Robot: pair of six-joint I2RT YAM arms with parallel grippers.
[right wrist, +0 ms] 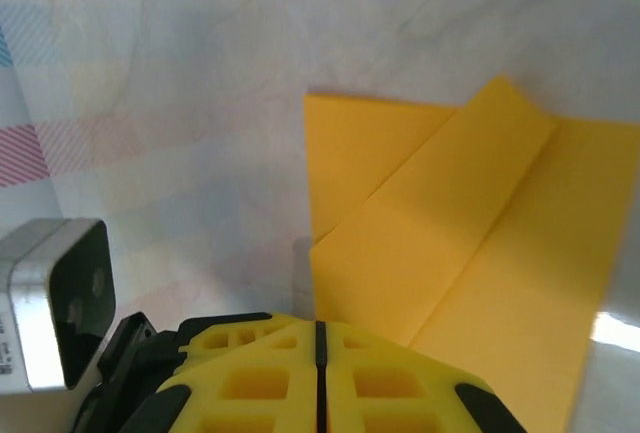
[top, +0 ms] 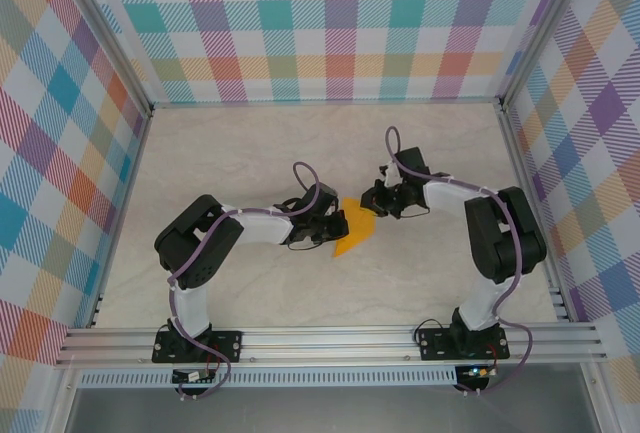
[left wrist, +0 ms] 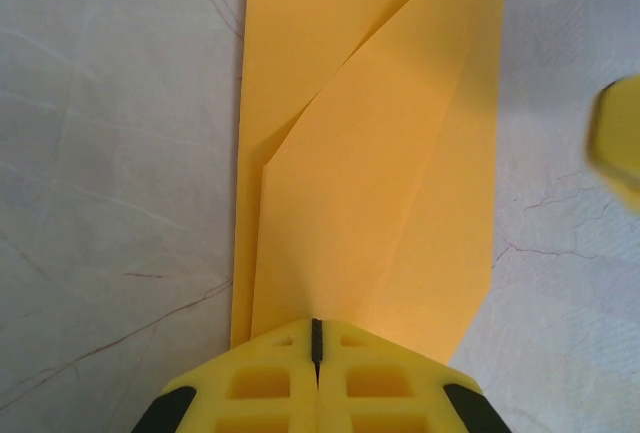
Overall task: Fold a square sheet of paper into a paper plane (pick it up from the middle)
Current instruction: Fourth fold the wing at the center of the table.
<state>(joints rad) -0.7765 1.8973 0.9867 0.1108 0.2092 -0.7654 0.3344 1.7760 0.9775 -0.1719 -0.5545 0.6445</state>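
Although both arms meet over the middle of the table (top: 250,143), neither has a hold that can be confirmed on the sheet of paper (top: 354,233). It lies between them, partly folded, with an angled flap laid over a longer strip beneath. Left gripper (left wrist: 316,325): jaws fully together, tips at the near narrow end of the sheet, where the layers converge. Whether a layer is nipped between them or merely pressed under them cannot be told. Right gripper (right wrist: 318,325): jaws likewise together, and whether they hold or even touch any paper cannot be told. Risk one: if either gripper drags sideways while bearing down, the thin paper is likely to slide on the smooth marble-patterned surface rather than crease. The layer edges, which show a slight offset at the far end in the left wrist view, would then drift apart and give a lopsided plane. Risk two: with the two grippers working close together at opposite ends of a small sheet, opposing pulls could buckle or tear the paper, or the fingers could collide. Risk three: should one gripper lift off before the fold is pressed flat, the flap may spring up and the crease be lost. Judgement: the folding is part-way through; no dart shape with a centre crease is formed yet.
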